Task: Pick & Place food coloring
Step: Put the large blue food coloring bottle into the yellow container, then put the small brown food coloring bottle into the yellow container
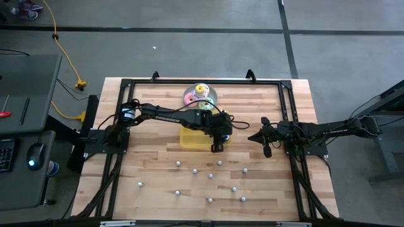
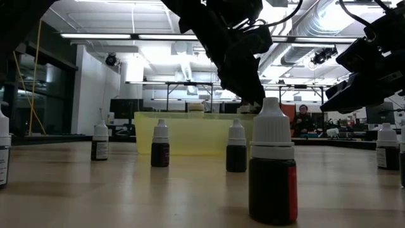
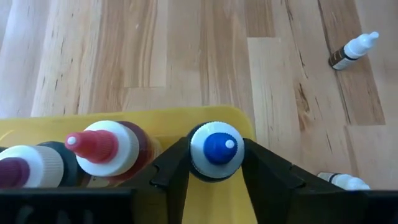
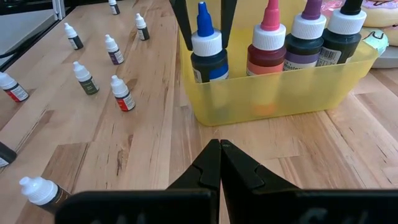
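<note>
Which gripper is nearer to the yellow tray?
Left. The left gripper is over the yellow tray, its fingers around the blue-tipped bottle standing in it. The right gripper waits shut beside the tray, apart from it.

No text, brand, number or sign can be read anywhere in these views. The small bottles [image 4: 122, 93] standing on the table [image 4: 143, 143] off to the side of the right pincer [image 4: 220, 163] carry labels, and so do the bottles in the yellow tray [image 4: 280, 93] ahead of it, but their print is too small to make out.
</note>
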